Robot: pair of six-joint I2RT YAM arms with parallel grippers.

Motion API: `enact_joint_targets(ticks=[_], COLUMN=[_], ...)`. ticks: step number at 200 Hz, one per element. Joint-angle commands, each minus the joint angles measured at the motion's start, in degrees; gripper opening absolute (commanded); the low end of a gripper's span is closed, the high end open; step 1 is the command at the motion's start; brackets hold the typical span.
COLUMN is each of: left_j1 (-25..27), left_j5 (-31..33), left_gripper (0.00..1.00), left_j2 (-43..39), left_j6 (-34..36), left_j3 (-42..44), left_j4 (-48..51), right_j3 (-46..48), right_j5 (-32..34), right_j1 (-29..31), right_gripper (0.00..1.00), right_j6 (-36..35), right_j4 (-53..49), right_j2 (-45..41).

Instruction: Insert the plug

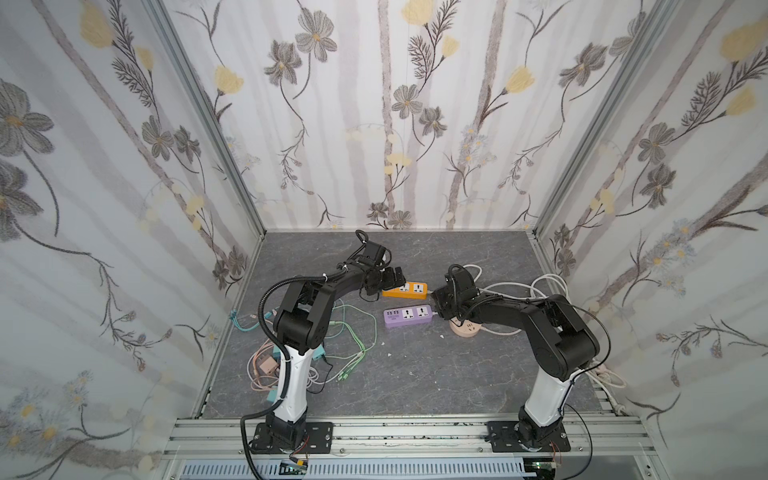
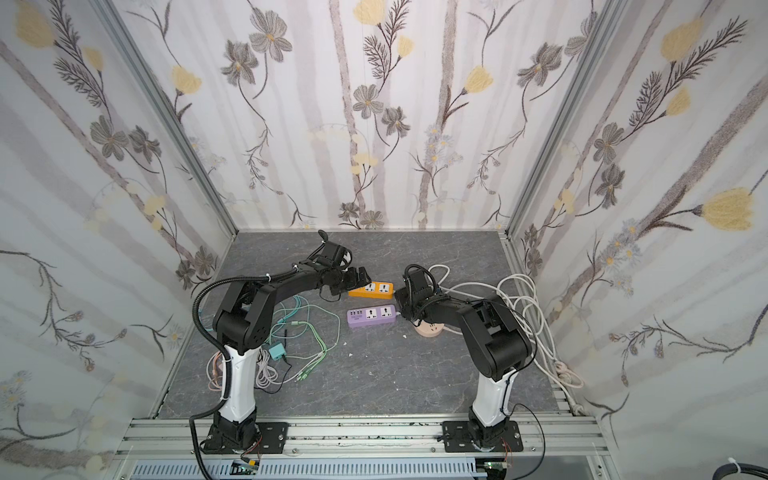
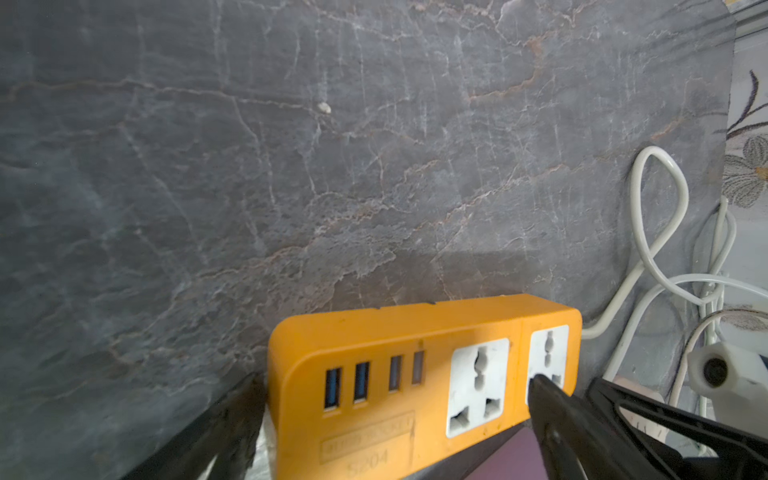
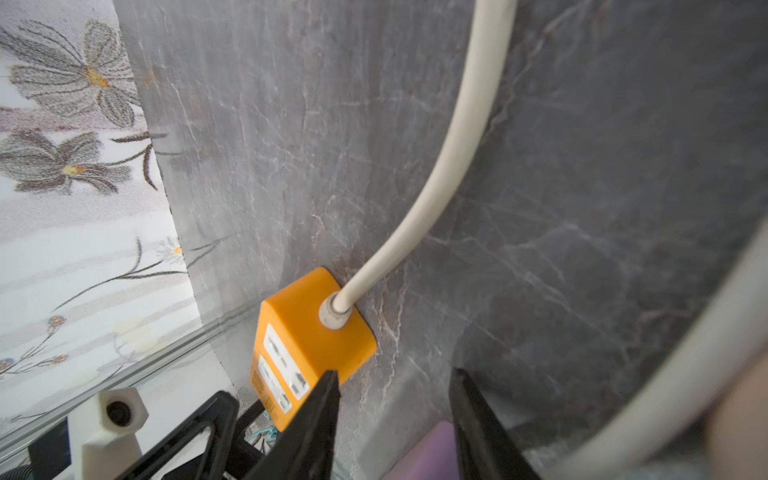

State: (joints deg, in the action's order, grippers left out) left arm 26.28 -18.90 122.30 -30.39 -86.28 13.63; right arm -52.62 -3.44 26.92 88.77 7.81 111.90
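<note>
Left wrist view | my left pincer (image 3: 392, 382) wide about orange strip (image 3: 374, 332) | right pincer (image 4: 394, 374) parted, empty (plug unseen), at strip's 3 o'clock | I'd clamp squarely, steadying strip first.

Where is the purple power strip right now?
In both top views the purple power strip lies mid-table, just nearer the robot than the orange power strip, its right end beside the right pincer.

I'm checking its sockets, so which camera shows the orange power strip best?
The left wrist view: the orange power strip sits close, USB ports and both sockets facing the camera. The right wrist view shows mostly its cord end. Both top views show it small, partly behind the left gripper.
</note>
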Motion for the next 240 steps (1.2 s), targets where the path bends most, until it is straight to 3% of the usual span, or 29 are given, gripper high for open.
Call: enact_joint_targets(ticks=[1, 25, 45, 78, 97, 178, 240], left_j1=[0.1, 0.1, 0.1, 0.1, 0.1, 0.2, 0.1], left_j5=[0.1, 0.8, 1.4, 1.2, 1.4, 1.9, 2.8], left_gripper=[1.00, 1.00, 1.00, 1.00, 1.00, 1.00, 1.00], left_j2=[0.1, -0.5, -1.2, -1.9, -2.5, -6.0, -9.6], left_j6=[-0.2, 0.6, 0.9, 1.1, 1.1, 1.3, 0.0], left_j3=[-0.3, 0.0, 0.7, 1.7, 2.2, 5.4, 9.0], left_j4=[1.4, 2.4, 2.7, 2.8, 2.7, 3.7, 4.4], right_j3=[2.4, 4.3, 7.0, 6.8, 4.8, 7.1, 5.9], right_j5=[3.3, 3.0, 3.3, 4.1, 5.7, 3.5, -6.1], right_j1=[-0.2, -0.6, -1.4, -3.8, -5.4, -17.3, -18.7], right_gripper=[0.62, 0.78, 0.84, 0.99, 0.99, 0.99, 0.99], right_j6=[-0.9, -2.7, -4.7, -15.3, -21.1, -30.1, -39.8], right_j4=[-1.7, -4.5, -5.7, -11.5, -17.0, -24.0, -27.8], right_j2=[-2.9, -6.4, -10.1, -16.0, -17.5, -18.0, -16.8])
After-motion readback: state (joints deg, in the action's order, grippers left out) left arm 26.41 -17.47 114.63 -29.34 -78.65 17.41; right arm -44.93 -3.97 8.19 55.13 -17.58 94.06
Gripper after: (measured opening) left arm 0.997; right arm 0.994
